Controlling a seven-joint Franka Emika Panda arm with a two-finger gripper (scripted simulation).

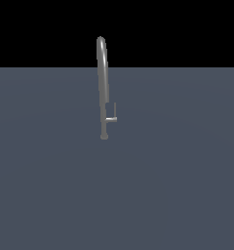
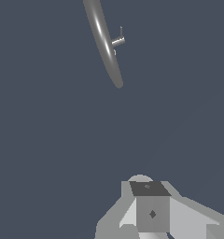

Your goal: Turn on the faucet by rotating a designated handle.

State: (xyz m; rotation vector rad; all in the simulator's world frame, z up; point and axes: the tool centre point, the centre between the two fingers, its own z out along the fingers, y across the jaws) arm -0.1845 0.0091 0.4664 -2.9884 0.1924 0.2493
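Well apart from faucet [image 2: 103,39], end effector [image 2: 151,210], seemingly closed.

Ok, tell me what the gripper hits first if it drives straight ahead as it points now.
Probably nothing but floor: the gripper aims at bare surface, with the faucet and handle apart, off to one side. Depth is unclear.

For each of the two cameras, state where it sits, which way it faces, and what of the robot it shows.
Exterior view: off the arm, level with the scene, facing the upright faucet side-on; its handle juts toward the exterior view's right; no robot part shows.
Wrist view: on the wrist, looking down past the end effector at the faucet well ahead.
Shared: faucet, handle, grey floor.
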